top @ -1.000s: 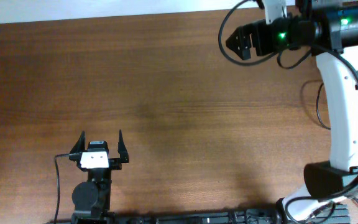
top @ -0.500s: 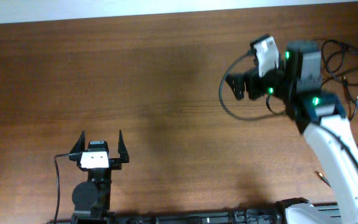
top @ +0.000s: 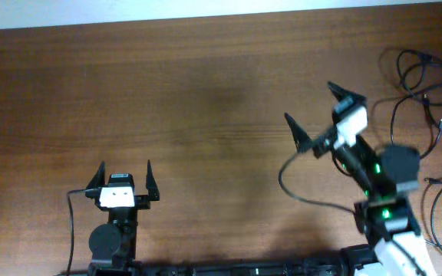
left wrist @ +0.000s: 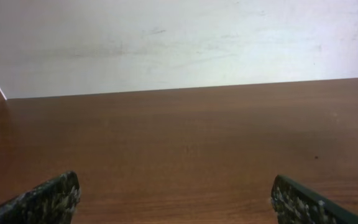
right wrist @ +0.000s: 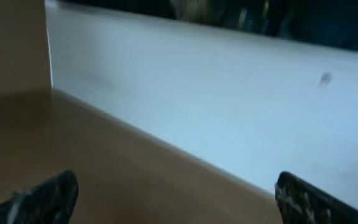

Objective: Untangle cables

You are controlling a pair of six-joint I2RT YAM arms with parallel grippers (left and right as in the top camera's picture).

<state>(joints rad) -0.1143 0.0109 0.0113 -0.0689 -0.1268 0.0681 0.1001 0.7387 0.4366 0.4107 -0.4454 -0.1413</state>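
Observation:
The cables lie in loose thin black loops at the table's far right edge, and more of them curl lower down by the right arm's base. My right gripper hangs open and empty over bare wood, left of those loops and pointing up-left. In the right wrist view the right gripper shows two dark fingertips wide apart over blurred table and wall. My left gripper rests open and empty at the lower left. In the left wrist view, nothing lies between the left gripper's jaws. Neither wrist view shows any cable.
The brown wooden table ends at a white wall along its far side. A thicker black wire loops off the right arm. The right arm's white base stands at the bottom right.
The right arm swung down from the far right corner toward the lower right, uncovering the cable loops at the right edge. Its jaws stayed open. The left arm has not moved.

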